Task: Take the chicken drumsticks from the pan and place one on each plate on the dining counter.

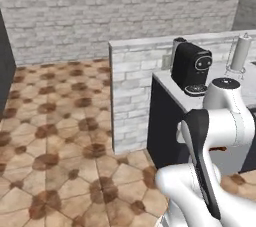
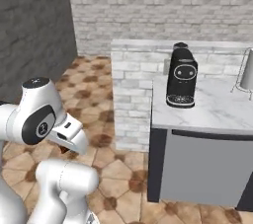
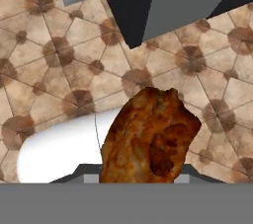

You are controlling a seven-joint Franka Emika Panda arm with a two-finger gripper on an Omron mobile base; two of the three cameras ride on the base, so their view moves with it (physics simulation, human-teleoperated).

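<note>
In the hand view a golden-brown lumpy chicken drumstick [image 3: 150,136] sits right in front of the camera. My gripper [image 3: 142,176] is shut on it, and the meat hides the fingertips. It hangs over the tiled floor, close to the dark lower corner of the counter base [image 3: 133,11]. In the base views the arm is folded low, short of the dining counter [image 2: 217,112], a white grey-veined marble top on a dark base [image 1: 167,136]. The pan and the plates are out of view.
A black coffee machine [image 2: 181,76] stands on the marble top near its left end [image 1: 192,67]. A pale bottle-like item [image 1: 241,53] stands further right. Behind the counter rises a brick half wall with a grey ledge [image 2: 138,45]. Brown patterned floor tiles [image 1: 55,136] spread to the left.
</note>
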